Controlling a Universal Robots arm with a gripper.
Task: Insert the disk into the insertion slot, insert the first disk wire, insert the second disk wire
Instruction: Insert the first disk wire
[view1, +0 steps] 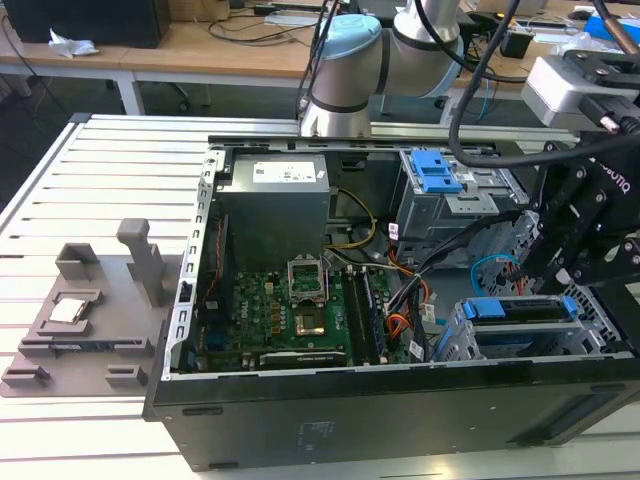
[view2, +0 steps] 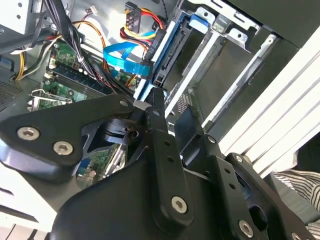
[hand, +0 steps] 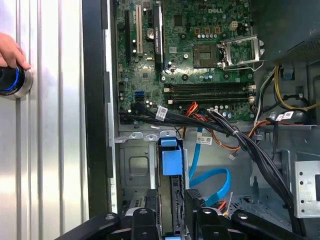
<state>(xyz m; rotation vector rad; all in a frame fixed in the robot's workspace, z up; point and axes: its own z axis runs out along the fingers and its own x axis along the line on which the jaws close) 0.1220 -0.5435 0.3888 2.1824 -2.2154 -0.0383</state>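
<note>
The disk (view1: 520, 310), silver in a bright blue carrier, lies inside the insertion slot (view1: 468, 345), the low grey cage at the case's corner on the exterior view's right. My black gripper (view1: 550, 265) hangs just above that cage. In both wrist views the disk (view2: 167, 55) (hand: 171, 160) shows edge-on in the bay. My gripper (view2: 172, 106) (hand: 172, 215) is open at the disk's end, one finger on each side of its edge, and I cannot tell whether they touch it. A blue flat wire (view2: 122, 55) (hand: 212, 182) ends in a black plug (view2: 145, 67) beside the disk's end.
A taller cage with a blue ribbed latch (view1: 435, 170) stands behind the slot. A thick black cable bundle (hand: 240, 145) crosses next to the motherboard (view1: 290, 315). The power supply (view1: 275, 200) fills the back left corner. A person's hand (hand: 9, 50) rests on a round knob (hand: 10, 80) outside the case.
</note>
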